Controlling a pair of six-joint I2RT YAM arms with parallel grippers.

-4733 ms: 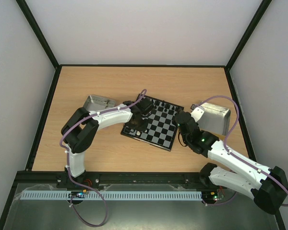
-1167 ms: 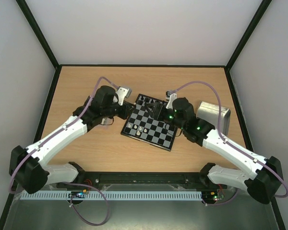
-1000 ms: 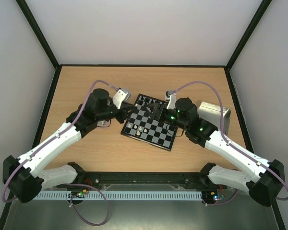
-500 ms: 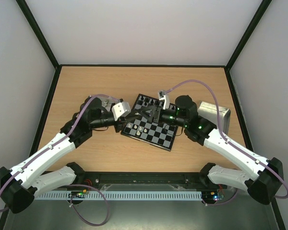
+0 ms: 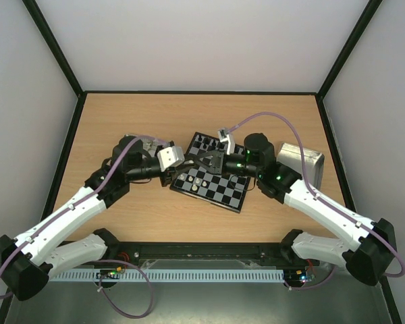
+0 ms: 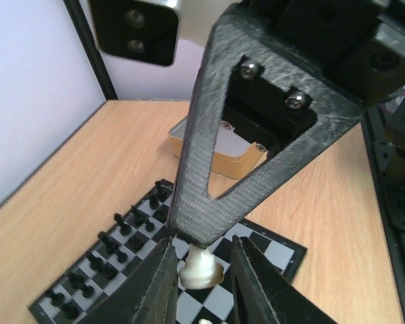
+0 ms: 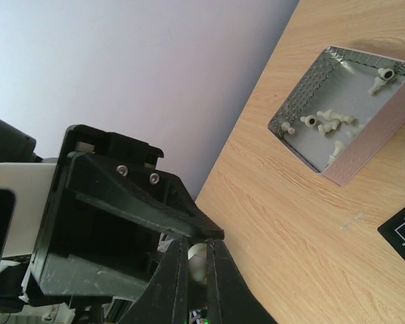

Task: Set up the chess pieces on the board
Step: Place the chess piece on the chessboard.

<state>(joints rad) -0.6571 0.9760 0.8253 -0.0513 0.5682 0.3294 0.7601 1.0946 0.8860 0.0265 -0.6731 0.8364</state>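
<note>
Over the near-left part of the board (image 5: 224, 190) my two grippers meet tip to tip. The left gripper (image 6: 202, 260) is open around a white chess piece (image 6: 201, 271), its jaws close on either side of the base. My right gripper (image 7: 198, 253) is shut on the same piece's rounded head (image 7: 197, 264); one of its fingers (image 6: 209, 169) comes down across the left wrist view. Black chess pieces (image 5: 204, 141) line the board's far edge, also seen in the left wrist view (image 6: 115, 246). A few white pieces (image 5: 199, 181) stand on near squares.
A metal tray (image 7: 354, 165) left of the board holds several white pieces (image 7: 327, 118); from above the left arm partly covers it (image 5: 136, 138). A second metal tray (image 5: 300, 162) sits right of the board. Black frame rails border the wooden table.
The left gripper carried the white piece from beside its tray to over the board. The right gripper swung left to meet it and closed from open onto the piece.
</note>
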